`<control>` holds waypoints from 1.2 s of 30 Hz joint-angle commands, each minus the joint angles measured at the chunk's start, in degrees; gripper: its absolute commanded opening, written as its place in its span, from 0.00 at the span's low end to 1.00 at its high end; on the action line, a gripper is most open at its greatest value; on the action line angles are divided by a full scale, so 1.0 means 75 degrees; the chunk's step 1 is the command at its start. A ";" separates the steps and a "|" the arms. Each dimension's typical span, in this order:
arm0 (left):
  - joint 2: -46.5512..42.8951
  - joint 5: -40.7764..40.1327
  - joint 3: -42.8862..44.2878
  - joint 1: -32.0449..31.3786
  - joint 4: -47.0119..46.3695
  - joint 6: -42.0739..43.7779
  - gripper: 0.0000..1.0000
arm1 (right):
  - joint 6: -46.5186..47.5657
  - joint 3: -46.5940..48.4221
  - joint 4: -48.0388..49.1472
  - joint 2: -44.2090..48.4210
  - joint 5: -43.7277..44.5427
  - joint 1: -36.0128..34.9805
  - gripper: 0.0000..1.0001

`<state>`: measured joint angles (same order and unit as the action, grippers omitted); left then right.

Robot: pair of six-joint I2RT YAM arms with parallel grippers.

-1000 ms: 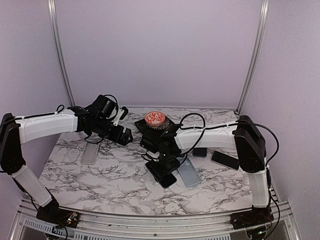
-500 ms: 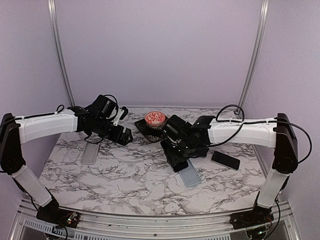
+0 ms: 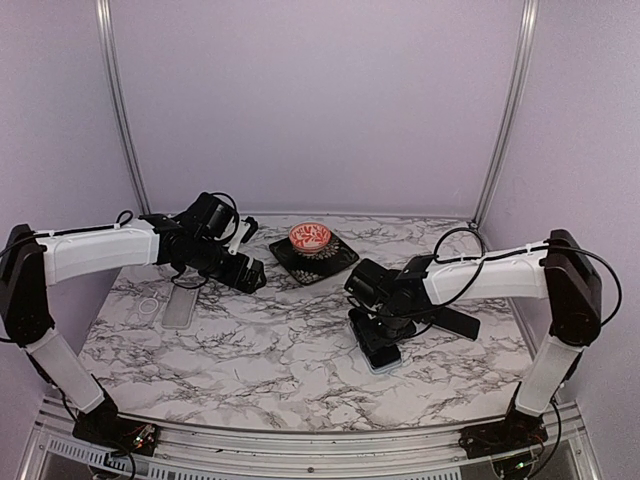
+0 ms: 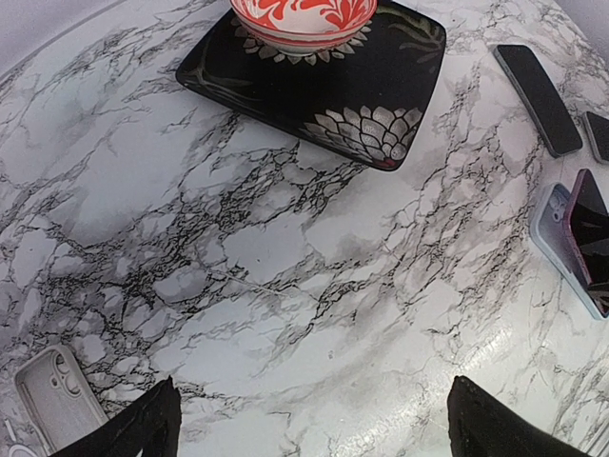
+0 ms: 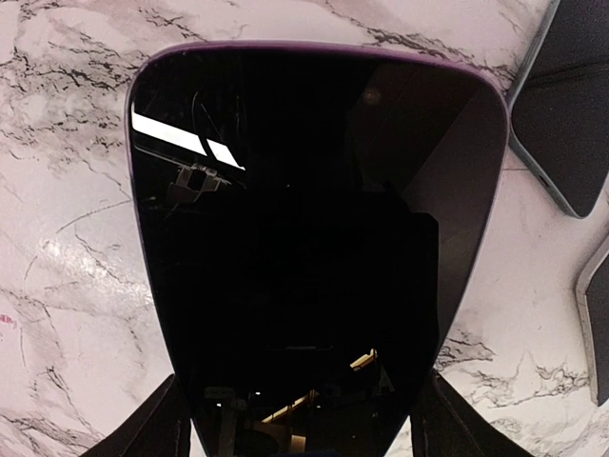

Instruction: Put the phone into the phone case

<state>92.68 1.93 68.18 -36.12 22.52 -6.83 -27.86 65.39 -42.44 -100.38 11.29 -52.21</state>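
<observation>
The phone (image 5: 314, 238) has a black screen and a purple rim; it fills the right wrist view. My right gripper (image 5: 304, 424) is shut on its two long sides, near the middle. In the top view the right gripper (image 3: 376, 335) holds it down over the pale lilac phone case (image 3: 389, 363), which lies flat on the marble and is mostly covered. From the left wrist view the phone (image 4: 590, 228) leans tilted on the case (image 4: 549, 227). My left gripper (image 4: 319, 438) hangs open over bare marble, far to the left (image 3: 245, 276).
A black square plate (image 3: 330, 262) holding a red patterned bowl (image 3: 310, 237) sits at the back centre. Two other dark phones (image 5: 561, 105) lie right of the case, one showing in the top view (image 3: 456, 322). A clear case (image 3: 180, 308) lies at the left.
My right gripper has carried the phone rightward from the table's middle to over the lilac case. The left arm has stayed almost still.
</observation>
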 commanded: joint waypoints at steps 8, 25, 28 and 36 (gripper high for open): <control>0.0111 -0.0037 0.0059 0.0025 0.0277 0.0113 0.99 | -0.0161 0.0089 -0.0044 0.0163 -0.0560 0.0058 0.37; 0.0134 -0.0081 0.0057 0.0024 0.0305 0.0153 0.99 | -0.0767 0.0188 -0.0166 -0.0057 -0.0673 0.0058 0.38; 0.0145 -0.0073 0.0072 0.0025 0.0325 0.0150 0.99 | -0.0694 0.0129 -0.0118 -0.0146 -0.0817 0.0060 0.38; 0.0163 -0.0048 0.0084 0.0029 0.0327 0.0149 0.99 | -0.0492 0.0110 -0.0511 -0.0253 -0.1059 0.0058 0.61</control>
<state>93.01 1.87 68.18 -36.12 22.74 -6.35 -32.47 65.45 -44.84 -101.30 5.80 -52.05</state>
